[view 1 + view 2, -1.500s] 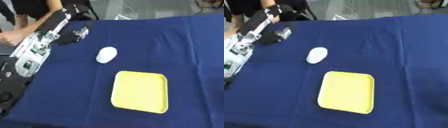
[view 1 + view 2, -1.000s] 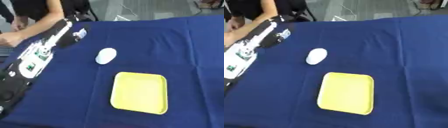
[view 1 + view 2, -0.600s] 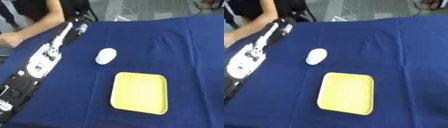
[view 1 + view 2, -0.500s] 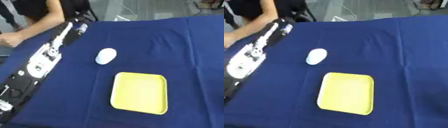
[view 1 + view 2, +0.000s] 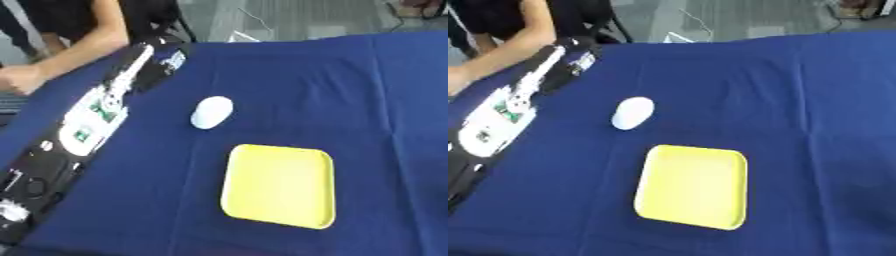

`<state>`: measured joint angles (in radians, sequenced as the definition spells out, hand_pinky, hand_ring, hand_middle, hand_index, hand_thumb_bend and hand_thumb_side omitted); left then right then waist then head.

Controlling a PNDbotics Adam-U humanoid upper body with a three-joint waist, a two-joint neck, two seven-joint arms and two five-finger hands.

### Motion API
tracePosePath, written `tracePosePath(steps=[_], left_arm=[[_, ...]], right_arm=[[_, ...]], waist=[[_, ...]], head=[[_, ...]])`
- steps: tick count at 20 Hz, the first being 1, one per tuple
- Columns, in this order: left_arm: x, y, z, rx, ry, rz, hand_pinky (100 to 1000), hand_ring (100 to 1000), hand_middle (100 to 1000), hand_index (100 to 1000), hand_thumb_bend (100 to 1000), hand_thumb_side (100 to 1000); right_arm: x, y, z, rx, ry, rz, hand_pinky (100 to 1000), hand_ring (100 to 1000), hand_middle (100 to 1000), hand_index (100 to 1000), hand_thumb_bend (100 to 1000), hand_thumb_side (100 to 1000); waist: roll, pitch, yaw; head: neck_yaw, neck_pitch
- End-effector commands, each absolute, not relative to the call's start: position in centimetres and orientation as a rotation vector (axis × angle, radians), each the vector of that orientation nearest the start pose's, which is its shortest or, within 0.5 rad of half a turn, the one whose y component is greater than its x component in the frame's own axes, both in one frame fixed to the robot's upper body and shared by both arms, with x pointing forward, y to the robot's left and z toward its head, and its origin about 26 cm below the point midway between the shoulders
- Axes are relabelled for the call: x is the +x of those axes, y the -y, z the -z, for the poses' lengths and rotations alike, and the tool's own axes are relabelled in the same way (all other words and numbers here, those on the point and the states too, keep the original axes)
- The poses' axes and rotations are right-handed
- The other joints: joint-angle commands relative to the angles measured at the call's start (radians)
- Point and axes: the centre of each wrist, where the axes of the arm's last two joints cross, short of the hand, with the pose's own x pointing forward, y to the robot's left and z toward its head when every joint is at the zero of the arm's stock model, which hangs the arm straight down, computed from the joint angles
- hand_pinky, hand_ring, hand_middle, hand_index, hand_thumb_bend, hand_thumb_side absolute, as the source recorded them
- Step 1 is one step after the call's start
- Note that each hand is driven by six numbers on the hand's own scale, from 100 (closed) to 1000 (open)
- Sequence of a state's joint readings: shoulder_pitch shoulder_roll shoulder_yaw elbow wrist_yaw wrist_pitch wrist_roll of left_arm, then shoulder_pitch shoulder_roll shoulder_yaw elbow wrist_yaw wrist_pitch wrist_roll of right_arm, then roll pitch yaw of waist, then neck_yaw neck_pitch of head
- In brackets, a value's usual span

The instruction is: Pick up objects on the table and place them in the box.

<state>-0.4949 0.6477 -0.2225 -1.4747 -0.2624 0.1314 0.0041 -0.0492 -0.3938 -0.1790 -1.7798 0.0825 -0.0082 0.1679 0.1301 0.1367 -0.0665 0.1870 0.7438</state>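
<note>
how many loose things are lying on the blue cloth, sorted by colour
white: 1, the rounded white object
yellow: 1, the flat yellow tray
total: 2

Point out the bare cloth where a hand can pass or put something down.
The right half of the blue tablecloth is bare, from the yellow tray to the right edge, as is the far strip beyond the white oval object. The left side is crowded: the left arm lies along it, its hand at the far corner.
</note>
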Motion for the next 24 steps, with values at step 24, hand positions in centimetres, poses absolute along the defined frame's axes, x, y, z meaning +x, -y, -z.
tracePosePath(steps=[24], left_arm=[[42.1, -31.7, -22.6, 0.761, 1.523, 1.269, 1000, 945, 911, 895, 597, 853]], right_arm=[[27.9, 36.7, -11.1, -0.418, 1.779, -0.478, 674, 680, 870, 966, 100, 848]], waist=[[0.013, -0.026, -0.001]], head=[[0.003, 0.003]])
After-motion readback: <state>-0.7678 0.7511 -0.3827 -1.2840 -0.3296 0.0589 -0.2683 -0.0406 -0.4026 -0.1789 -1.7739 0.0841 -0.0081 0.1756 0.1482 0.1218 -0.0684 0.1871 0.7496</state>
